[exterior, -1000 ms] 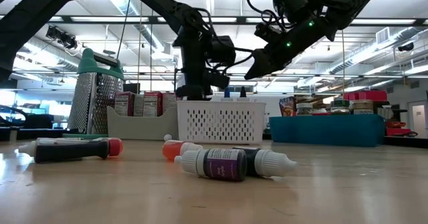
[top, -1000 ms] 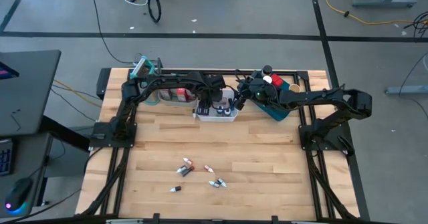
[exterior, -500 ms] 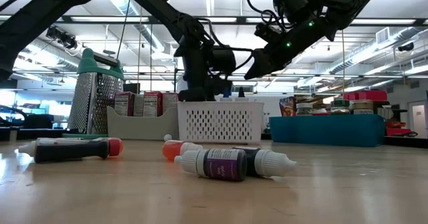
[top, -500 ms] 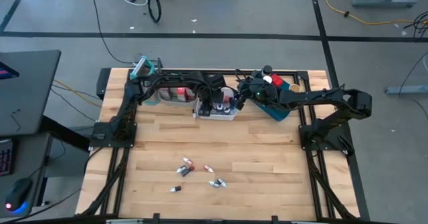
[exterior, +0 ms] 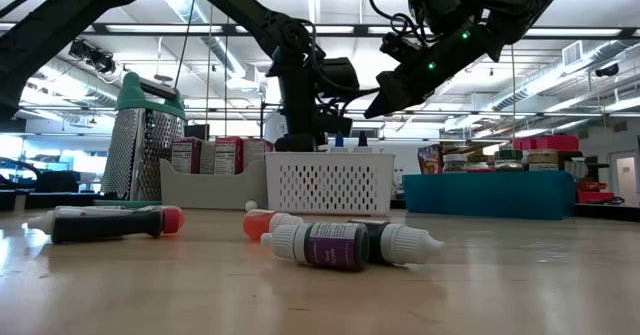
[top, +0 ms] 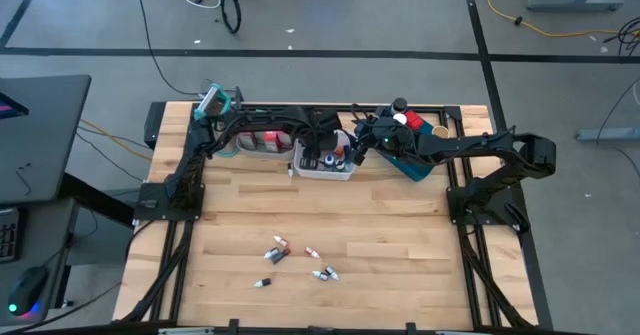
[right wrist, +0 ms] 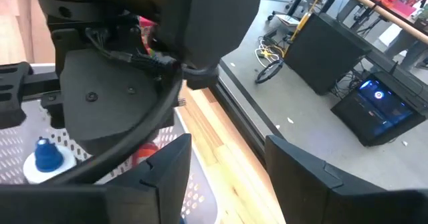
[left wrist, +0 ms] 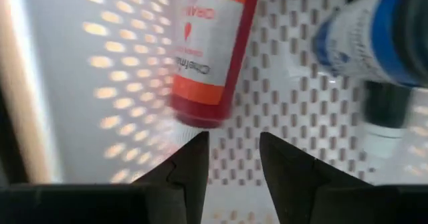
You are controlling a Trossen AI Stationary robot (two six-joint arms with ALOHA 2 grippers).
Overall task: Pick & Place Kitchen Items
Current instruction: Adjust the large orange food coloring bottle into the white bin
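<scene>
A: Where do things stand on the sorting?

B: Partly done, I'd judge. The white mesh basket, at about 12 o'clock on the table, already has small bottles in it. The left wrist view shows a red-orange labelled bottle lying on the basket floor and a blue-capped one beside it.

A: And the left gripper?

B: The left gripper is down inside the basket with its fingers parted by a narrow gap and nothing between them. The red-orange bottle's end sits just past the fingertips, apart from them, so it looks not yet grasped.

A: The right one?

B: The right gripper hangs above the basket's 3 o'clock side, near the blue tray. Its fingers are apart and I see nothing held.

A: What is left?

B: A scatter of small bottles and tubes lies toward 6 o'clock on the table, about 6 or 7, hard to count from above. The low view shows a purple-labelled bottle and a dark tube with a red cap on their sides. The red cartons stand in the clear bin at about 11 o'clock, and jars sit on the tray. So the loose ones out front appear to be the remaining work.
</scene>
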